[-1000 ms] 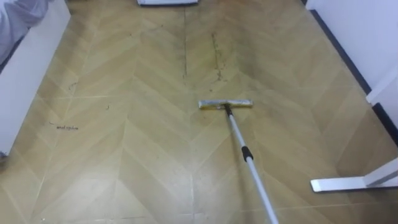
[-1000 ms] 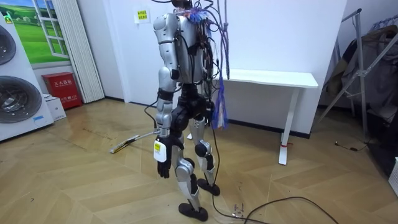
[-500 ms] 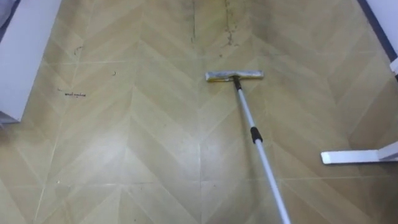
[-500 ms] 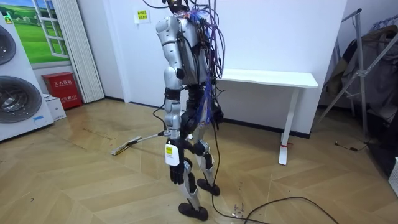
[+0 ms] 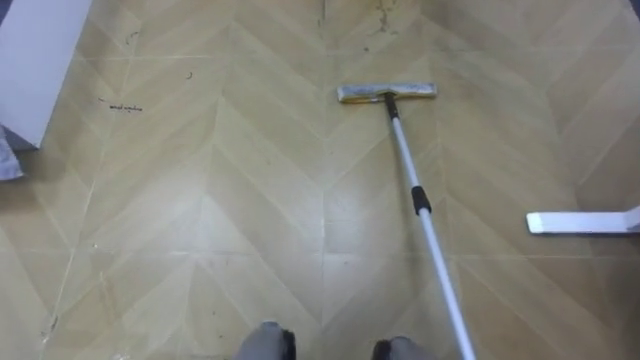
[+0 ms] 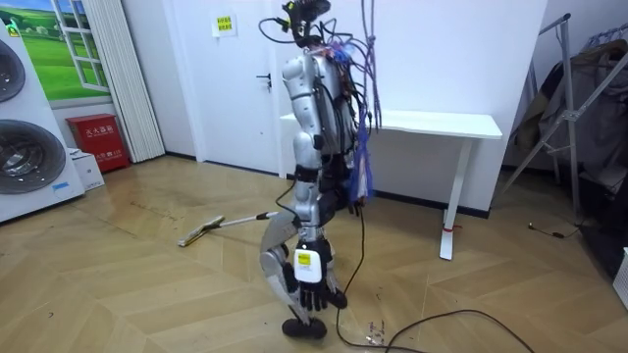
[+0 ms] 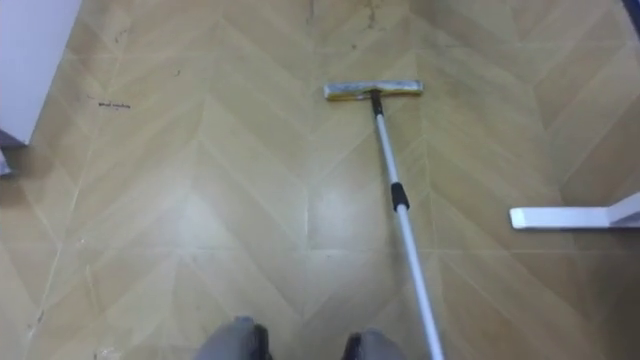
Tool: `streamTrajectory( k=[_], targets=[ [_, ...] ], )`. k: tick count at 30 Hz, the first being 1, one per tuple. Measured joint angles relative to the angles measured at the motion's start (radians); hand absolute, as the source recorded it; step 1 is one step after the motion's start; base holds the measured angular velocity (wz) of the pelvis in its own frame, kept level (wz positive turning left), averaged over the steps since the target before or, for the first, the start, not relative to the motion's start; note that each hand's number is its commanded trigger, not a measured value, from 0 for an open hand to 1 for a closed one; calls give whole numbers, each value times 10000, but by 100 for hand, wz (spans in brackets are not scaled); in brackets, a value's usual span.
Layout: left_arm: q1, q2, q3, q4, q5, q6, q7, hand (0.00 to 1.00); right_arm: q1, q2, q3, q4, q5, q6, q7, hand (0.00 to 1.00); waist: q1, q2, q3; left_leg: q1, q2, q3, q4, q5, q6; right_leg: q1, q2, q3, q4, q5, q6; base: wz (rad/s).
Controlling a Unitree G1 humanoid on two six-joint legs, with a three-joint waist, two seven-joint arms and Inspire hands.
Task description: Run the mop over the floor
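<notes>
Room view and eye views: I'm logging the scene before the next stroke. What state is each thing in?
mop head: flat on the floor.
mop pole: slanted, rising toward the robot's right side.
left hand: open, hanging idle beside the leg.
door: shut.
washing machine: round door shut.

Grey mop head [image 5: 387, 93], silver pole [image 5: 405, 155], tan herringbone floor [image 5: 200, 220].

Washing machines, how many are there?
2, stacked at the room view's left edge: the upper washing machine and the lower washing machine. Others could be hidden beyond the edge.
</notes>
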Motion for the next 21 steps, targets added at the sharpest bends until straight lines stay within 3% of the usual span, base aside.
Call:
streamTrajectory(
  k=[1, 2, 3, 4, 5, 6, 7, 8, 9, 10, 12, 13, 14, 15, 16, 17, 19, 21],
  targets=[
    [27, 2, -190, 2, -465, -28, 79, 0, -560, -160, 3, 71, -61, 77, 12, 100, 241, -110, 32, -604, 18, 22, 857, 1096, -6, -180, 54, 233, 374, -130, -6, -61],
    [35, -9, -281, 5, -865, -117, 86, 0, -1123, -362, 7, 70, -16, 62, 44, 100, 514, -145, 54, -1196, 17, 98, 1728, 2139, -190, -300, 221, 454, 551, -163, -7, -59],
    [32, 0, -298, 9, -905, -171, 84, 0, -1413, -441, 19, 70, -2, 59, 100, 100, 600, -132, 54, -1438, 13, 160, 2163, 2255, -217, -309, 300, 532, 611, -212, 10, -44],
    [25, 93, -372, -6, -917, -298, 82, 0, -1972, -513, 61, 99, 33, 2, 247, 100, 711, -191, 71, -1781, -45, 360, 2515, 2046, -90, -305, 296, 615, 680, -252, 30, -27],
    [11, 214, -388, 24, -1047, -475, 78, 0, -2435, -530, 275, 237, 287, -103, 419, 100, 862, -291, 92, -1856, -30, 690, 2001, 1492, 75, -298, 280, 747, 666, -297, 110, -17],
    [12, 252, -386, 35, -1053, -539, 67, 0, -2589, -544, 360, 254, 430, -151, 489, 100, 868, -283, 77, -1794, -62, 781, 1424, 1239, 54, -276, 236, 748, 633, -328, 169, 10],
    [-27, 325, -371, 60, -1026, -641, -3, 0, -2685, -611, 572, 200, 856, -284, 598, 100, 854, -362, 83, -1383, -238, 895, -453, 799, 21, -188, 115, 743, 576, -416, 334, 38],
    [-59, 393, -366, 56, -995, -691, -118, 0, -2653, -676, 664, 192, 1307, -290, 655, 100, 824, -260, 61, -808, -298, 897, -2419, 469, -8, -43, 136, 711, 494, -496, 487, 43],
    [-78, 433, -360, 68, -970, -697, -195, 0, -2586, -696, 672, 190, 1464, -281, 686, 100, 821, -211, 64, -560, -295, 913, -3092, 219, 82, 40, 126, 695, 473, -557, 572, 42],
    [-145, 499, -364, 150, -966, -686, -298, 0, -2342, -739, 636, 204, 1720, -302, 756, 100, 769, -122, 27, -320, -357, 1156, -3474, -390, 611, 216, -84, 673, 406, -708, 729, 42],
    [-216, 470, -457, 212, -975, -631, -428, 0, -1689, -1006, 631, 221, 2112, -304, 860, 100, 654, 4, -40, -99, -363, 1585, -3678, -705, 1066, 647, -365, 576, -6, -724, 969, 52],
    [-253, 466, -464, 202, -964, -631, -502, 0, -1291, -1266, 614, 326, 2129, -304, 915, 100, 489, 119, -72, 69, -461, 1819, -3747, -1030, 1450, 768, -524, 732, -47, -650, 1136, 61],
    [-300, 460, -369, 209, -970, -620, -513, 0, -949, -1527, 634, 576, 2104, -301, 904, 100, 323, 203, -47, 131, -783, 1858, -3695, -1279, 1676, 379, -602, 1114, 794, -198, 1251, 58],
    [-353, 469, -312, 180, -969, -635, -496, 0, -686, -1615, 658, 619, 2121, -282, 873, 100, 254, 237, -56, 165, -942, 1876, -3642, -1426, 1762, 78, -634, 1408, 1384, 268, 1405, 46],
    [-410, 485, -264, 78, -941, -682, -418, 0, -151, -1598, 672, 607, 2133, -241, 763, 100, 186, 375, -116, 244, -1062, 1855, -3500, -1726, 1854, -422, -510, 1897, 2349, 1257, 1480, 17],
    [-406, 492, -260, -131, -925, -778, -326, 0, 282, -1574, 684, 570, 2229, -153, 689, 100, 166, 561, -155, 289, -1061, 1762, -3383, -2010, 1970, -983, -307, 2075, 2902, 1729, 1608, 5],
    [-444, 478, -306, -357, -810, -925, -298, 0, 559, -1235, 639, 566, 2291, -148, 552, 100, -108, 825, -110, 401, -1063, 1653, -3439, -2252, 2048, -1787, -170, 2019, 2855, 1725, 1623, 3],
    [-449, 415, -353, -369, -787, -947, -285, 0, 754, -818, 603, 557, 2336, -148, 474, 100, -370, 844, -118, 649, -1162, 1647, -3670, -2405, 2042, -2419, -176, 2038, 1793, 1711, 1639, -5]
  ],
)
